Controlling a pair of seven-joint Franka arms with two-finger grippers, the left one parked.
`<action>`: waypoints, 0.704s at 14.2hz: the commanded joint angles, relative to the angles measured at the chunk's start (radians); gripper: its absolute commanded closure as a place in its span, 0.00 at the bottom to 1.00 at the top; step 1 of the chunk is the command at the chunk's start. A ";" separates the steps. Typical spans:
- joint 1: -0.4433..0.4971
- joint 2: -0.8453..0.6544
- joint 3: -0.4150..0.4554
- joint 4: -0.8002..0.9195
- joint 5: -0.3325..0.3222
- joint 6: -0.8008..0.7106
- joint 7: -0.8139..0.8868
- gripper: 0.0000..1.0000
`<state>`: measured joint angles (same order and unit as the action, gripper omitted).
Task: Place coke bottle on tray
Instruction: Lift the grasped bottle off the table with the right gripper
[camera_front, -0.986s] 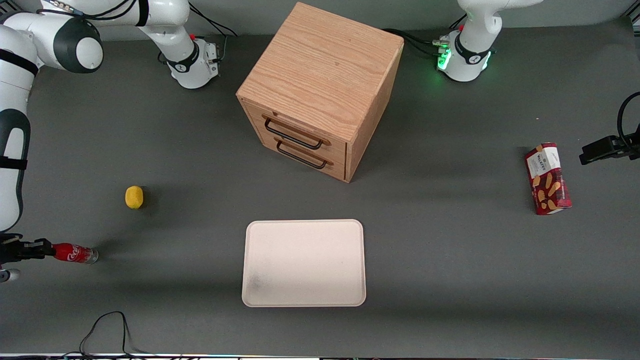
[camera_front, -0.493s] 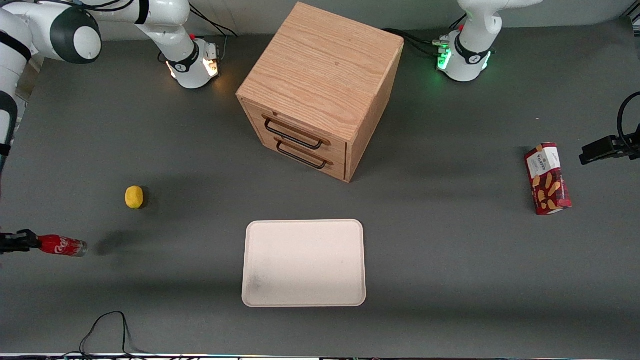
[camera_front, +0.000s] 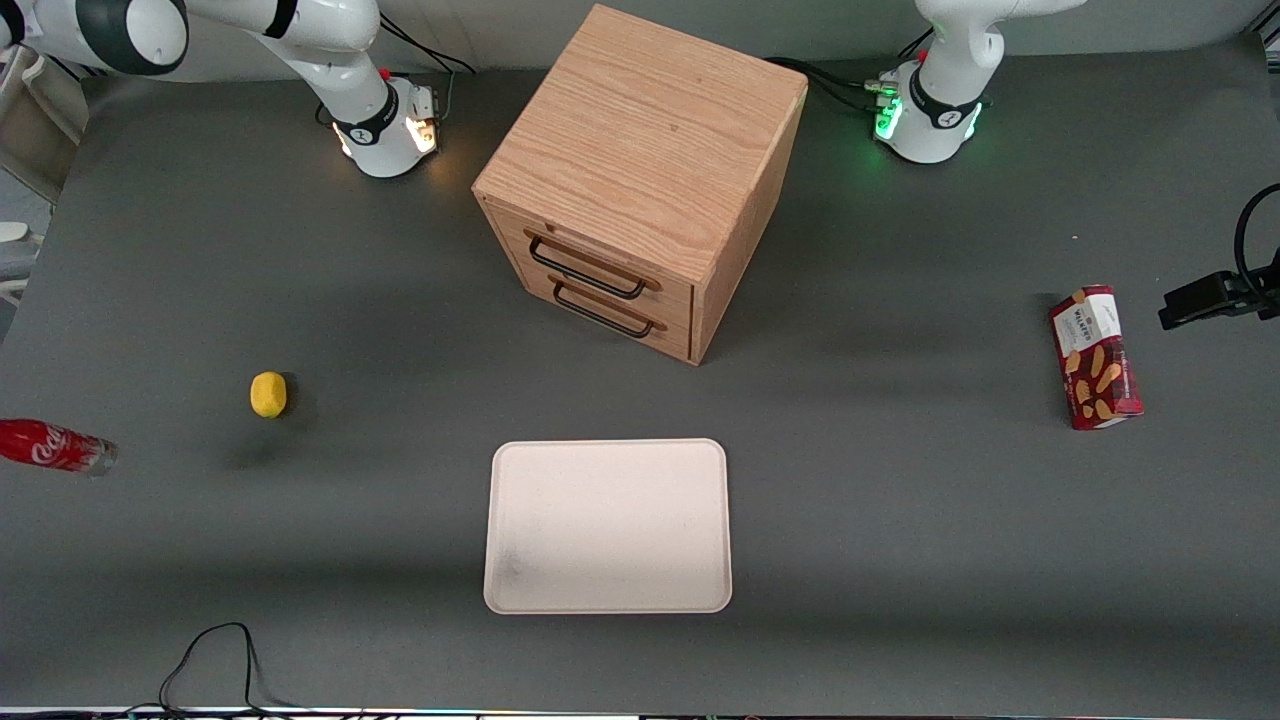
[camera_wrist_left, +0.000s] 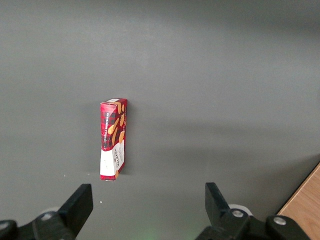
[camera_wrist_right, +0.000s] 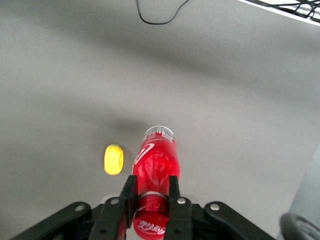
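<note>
The coke bottle (camera_front: 50, 446), red with white script and a clear base, hangs in the air at the working arm's end of the table, lying nearly level. In the right wrist view my gripper (camera_wrist_right: 151, 197) is shut on the coke bottle (camera_wrist_right: 156, 160) at its neck, just below the red cap, and the clear base points away from the wrist. The front view does not show the gripper; it is past the picture's edge. The cream-white tray (camera_front: 607, 525) lies flat near the table's front edge, well apart from the bottle, with nothing on it.
A yellow lemon (camera_front: 268, 394) lies on the table between bottle and tray, below the held bottle as lemon (camera_wrist_right: 113, 159). A wooden two-drawer cabinet (camera_front: 640, 180) stands farther back. A red snack box (camera_front: 1095, 357) lies toward the parked arm's end. A black cable (camera_front: 215, 660) loops at the front edge.
The gripper has carried the coke bottle up off the table and farther toward the working arm's end, so the gripper has left the front view. The bottle's shadow has shifted toward the lemon.
</note>
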<state>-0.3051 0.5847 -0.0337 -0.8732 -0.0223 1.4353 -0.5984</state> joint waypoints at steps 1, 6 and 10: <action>0.001 -0.080 0.006 -0.015 -0.024 -0.055 -0.015 1.00; 0.078 -0.126 0.005 -0.020 -0.015 -0.070 0.061 1.00; 0.251 -0.154 0.000 -0.026 0.001 -0.090 0.291 1.00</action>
<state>-0.1323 0.4691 -0.0247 -0.8755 -0.0213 1.3627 -0.4215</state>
